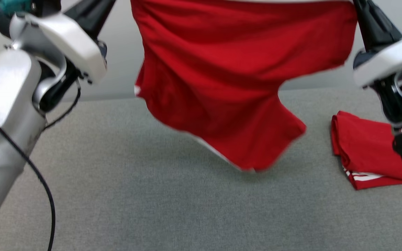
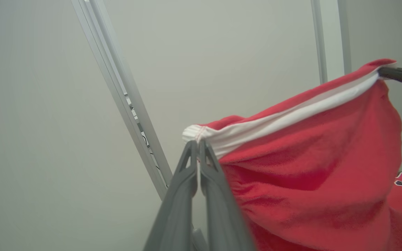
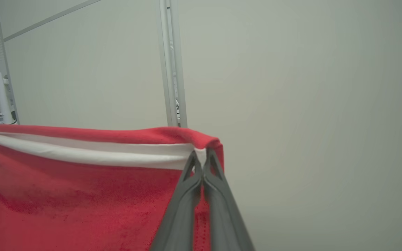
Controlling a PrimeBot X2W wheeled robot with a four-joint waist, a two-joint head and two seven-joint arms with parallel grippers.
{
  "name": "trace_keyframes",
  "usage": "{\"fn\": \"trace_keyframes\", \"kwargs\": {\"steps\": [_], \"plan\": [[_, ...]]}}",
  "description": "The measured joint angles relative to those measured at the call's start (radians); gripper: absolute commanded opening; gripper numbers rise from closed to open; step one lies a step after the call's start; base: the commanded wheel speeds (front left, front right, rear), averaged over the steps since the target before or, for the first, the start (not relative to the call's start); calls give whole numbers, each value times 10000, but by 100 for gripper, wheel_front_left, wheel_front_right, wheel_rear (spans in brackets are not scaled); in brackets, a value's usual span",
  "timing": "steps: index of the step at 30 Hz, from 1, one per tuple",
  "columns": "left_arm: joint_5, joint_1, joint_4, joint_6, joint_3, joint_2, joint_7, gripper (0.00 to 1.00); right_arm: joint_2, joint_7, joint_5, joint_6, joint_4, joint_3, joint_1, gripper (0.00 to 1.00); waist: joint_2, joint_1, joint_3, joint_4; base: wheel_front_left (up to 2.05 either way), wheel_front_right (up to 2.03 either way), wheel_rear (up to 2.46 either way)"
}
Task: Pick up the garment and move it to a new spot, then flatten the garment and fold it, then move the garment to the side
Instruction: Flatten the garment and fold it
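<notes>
at 10 o'clock in the head view, my left arm [image 1: 16, 97] stands pale and bulky, with a black cable [image 1: 37, 174] trailing down from it. in its own wrist view, the left gripper [image 2: 197, 143] has its jaws pinched tight on a top corner of the garment [image 1: 229, 69], right at the white band along the upper edge. behind it a pale wall [image 2: 47, 139] and a slanted metal post [image 2: 124, 97] show.

the garment is stretched in the air between my two arms. it fills 12 o'clock of the head view as plain red cloth and sags down to a corner near the centre, over the grey desk [image 1: 134, 202]. that lower edge is blurred, and i cannot tell whether it brushes the desk. at 4 o'clock in the left wrist view some black, white-outlined lettering shows on red cloth. i cannot tell which piece it belongs to.

at 1 o'clock in the head view the dark fingers of my right arm reach the other top corner. in the right wrist view, the right gripper [image 3: 202, 155] has its jaws closed on that corner, again at the white band. at 3 o'clock in the head view a folded red cloth [image 1: 365, 150] with white trim lies on the desk, well apart from the hanging garment.
</notes>
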Motion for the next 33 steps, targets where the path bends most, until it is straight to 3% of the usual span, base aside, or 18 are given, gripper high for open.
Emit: {"fn": "trace_keyframes", "kwargs": {"steps": [4,10,17,22,26,30,33], "plan": [[249,-1755,1112,-25,-629,-282,-370,0,293,-397,-211,-2,1465,570,-2124,0,0,0,782,-9,0,0,0],[1037,-4454,3083,-27,-1145,-416,-1942,0,1189,-1778,-1104,-2,3733,1037,-5473,0,0,0,2441,-92,0,0,0],[1501,-6065,4242,-27,-1398,-708,-2903,0,1687,-2531,-2073,-2,5459,1035,-7566,0,0,0,4414,-276,0,0,0],[1442,-6005,3871,-27,-1407,-742,-2932,0,1697,-2564,-2067,-2,5827,681,-7785,0,0,1,5664,-237,0,0,0],[1206,-4931,3187,-27,-1789,-694,-2940,0,1728,-2575,-1482,-2,6207,855,-6994,0,0,1,6313,-39,0,0,0],[790,-3589,2380,-27,-2031,-353,-2941,0,1553,-2428,-414,-2,6155,1538,-5707,0,0,1,6311,261,0,0,0],[487,-2246,1670,-27,-2029,81,-2943,0,1028,-2309,456,0,5645,2113,-4358,0,0,1,5968,338,0,0,0]]}}
